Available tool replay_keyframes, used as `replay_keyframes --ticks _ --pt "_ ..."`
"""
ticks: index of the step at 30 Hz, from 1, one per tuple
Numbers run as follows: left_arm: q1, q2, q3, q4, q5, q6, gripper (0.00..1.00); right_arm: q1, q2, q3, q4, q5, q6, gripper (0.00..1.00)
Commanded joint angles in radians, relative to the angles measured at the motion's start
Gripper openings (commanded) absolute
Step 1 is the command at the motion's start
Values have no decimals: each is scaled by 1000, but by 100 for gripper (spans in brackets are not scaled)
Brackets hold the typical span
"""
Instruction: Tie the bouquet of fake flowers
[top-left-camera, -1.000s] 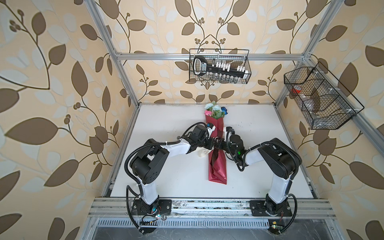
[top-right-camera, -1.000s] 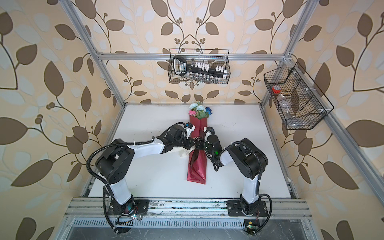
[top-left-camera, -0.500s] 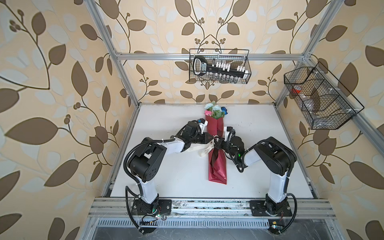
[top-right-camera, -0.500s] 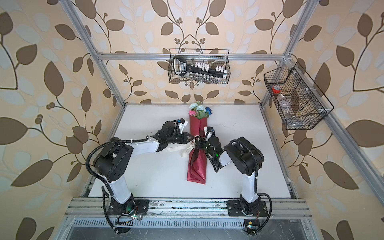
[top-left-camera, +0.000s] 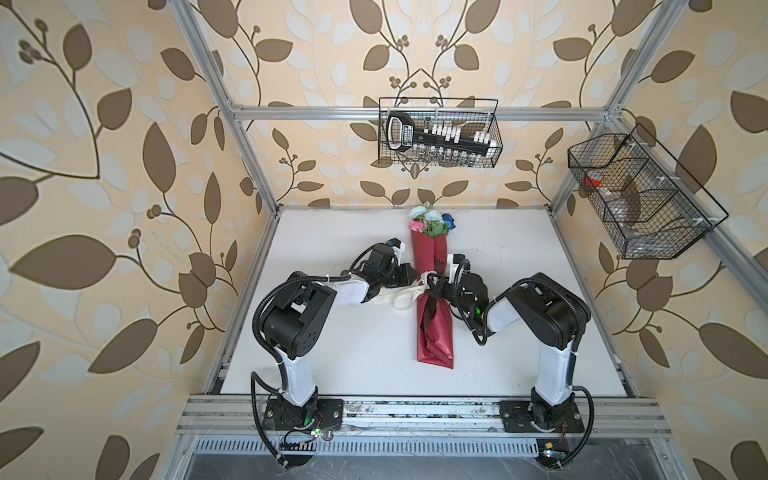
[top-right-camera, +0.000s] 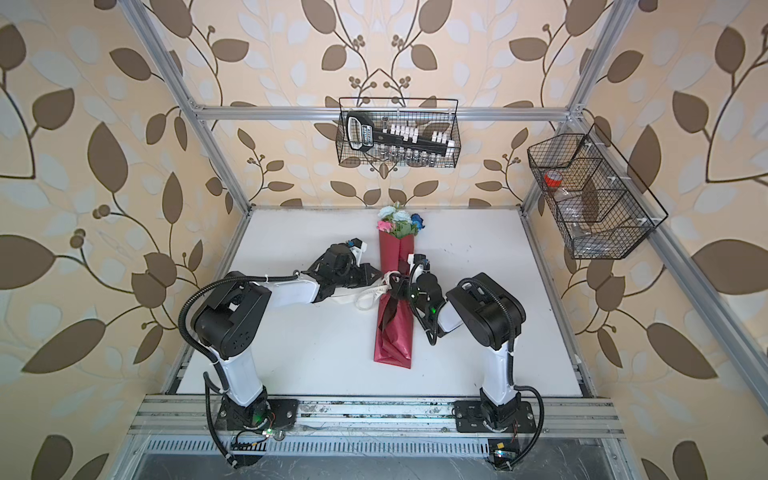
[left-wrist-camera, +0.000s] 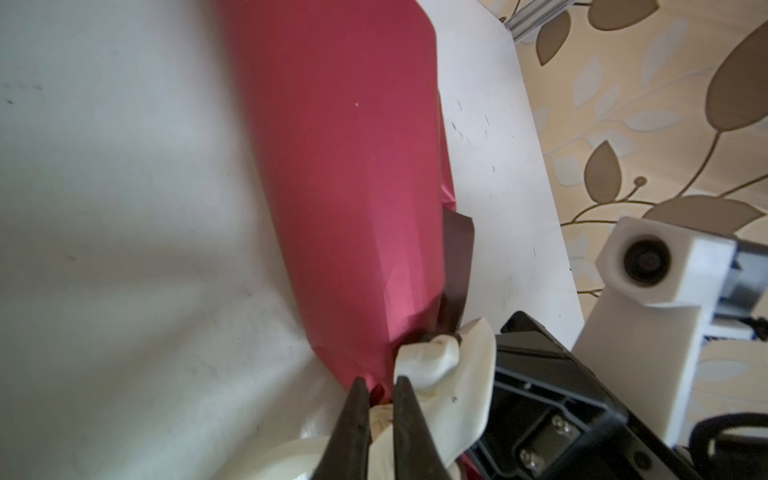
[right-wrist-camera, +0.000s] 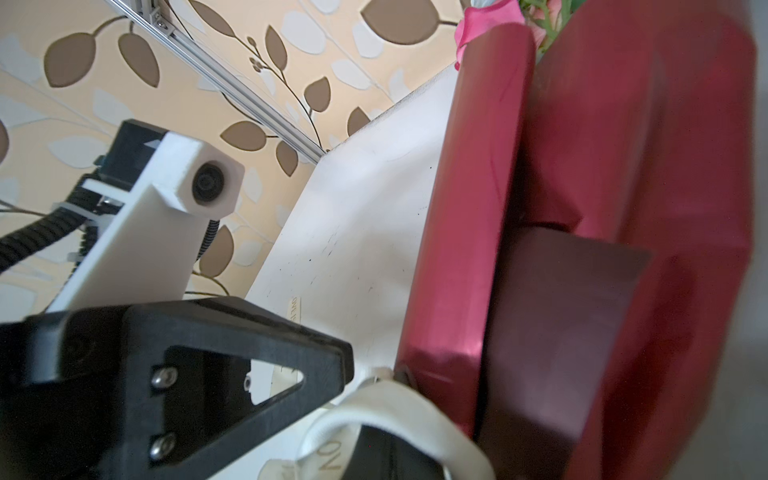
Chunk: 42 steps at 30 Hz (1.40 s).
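**Top views.** In both top views the bouquet (top-left-camera: 430, 220) lies lengthwise in the middle of the worktop (top-left-camera: 332, 345). Its blooms point toward the back wall and its stems are hidden inside a red wrap (top-left-camera: 434, 332). A cream ribbon (top-left-camera: 409, 293) crosses the wrap at its waist, and loose loops of it lie on the worktop to the left. The left jaws come in at that waist from the left and the right jaws from the right. From this height neither gap can be read.

**Left wrist view.** The left jaws are almost closed. A fold of ribbon (left-wrist-camera: 432, 361) shows in the narrow slit between them but is not pinched. The tips are hard against the wrap (left-wrist-camera: 345, 187) where it narrows, beside a bunched lump of ribbon.

**Right wrist view.** The right jaws are closed and mostly out of frame. A loop of ribbon (right-wrist-camera: 374, 411) arcs over a dark shape at the picture's edge, and I cannot tell whether they pinch it. At the wrap's (right-wrist-camera: 457, 208) far end the bouquet (right-wrist-camera: 486, 20) shows as a pink bloom, a paler pink one and some green leaves.

**Handling.**
- The bundle is probably very light, so an uneven pull could roll or drag it.
- The wrap looks thin and glossy. It should crease easily and let the ribbon slide toward the narrow end.
- The blooms are soft and the stems thin, so hold it at the waist, where the stems bunch.
- The ribbon is limp. It is best gripped close to the crossing, with both ends drawn level.
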Motion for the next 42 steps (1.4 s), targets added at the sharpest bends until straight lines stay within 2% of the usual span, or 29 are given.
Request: replay_keyframes --ticks 1,5,13,18,25,32,42 --pt "3 -63 10 -5 -51 8 23 4 18 -11 27 7 -6 0" --pt "6 -53 41 -65 -81 33 21 5 20 -9 27 6 -6 0" --pt "3 21 108 -104 73 113 18 5 22 -5 27 4 -4 0" --pt "2 42 126 -124 118 134 18 5 26 -4 27 2 -3 0" --pt "-10 41 131 -125 126 144 18 5 32 1 26 0 -2 0" --pt "-17 -1 106 -122 95 138 22 5 35 2 27 3 -3 0" --pt "-34 -9 106 -122 128 135 28 5 45 10 25 -4 2 0"
